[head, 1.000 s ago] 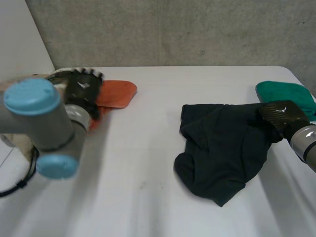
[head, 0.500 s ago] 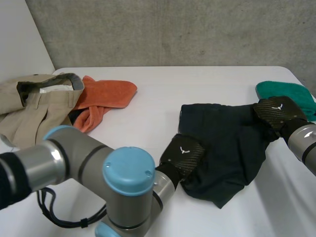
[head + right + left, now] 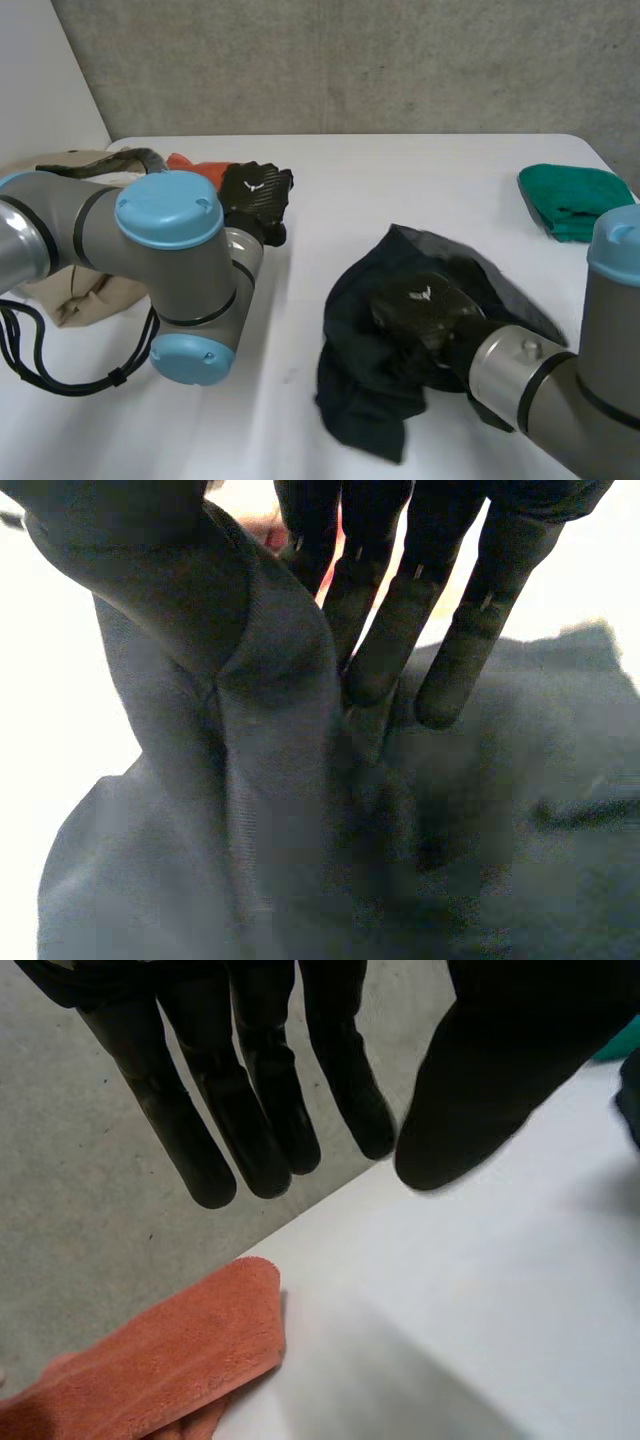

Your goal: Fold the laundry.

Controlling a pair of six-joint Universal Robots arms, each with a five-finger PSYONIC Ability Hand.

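Observation:
A dark, crumpled garment [image 3: 365, 400] lies bunched on the white table [image 3: 420, 180], right of the middle. My right hand [image 3: 420, 305] holds part of it up off the table. In the right wrist view a raised fold of the dark garment [image 3: 290, 810] is pinched between the thumb and the fingers [image 3: 385, 610]. My left hand [image 3: 255, 193] hovers at the back left, over the end of an orange cloth [image 3: 195, 165]. Seen from the left wrist, its fingers [image 3: 250, 1090] are straight and hold nothing, with the orange cloth [image 3: 170, 1350] lying beyond the fingertips.
Beige trousers [image 3: 65, 300] lie at the table's left edge, partly behind my left arm. A folded green cloth [image 3: 575, 200] sits at the back right. A grey concrete wall stands behind the table's far edge.
My left hand left the dark garment and swung back left over the orange cloth. My right hand pulled the garment from the right towards the middle, bunching it.

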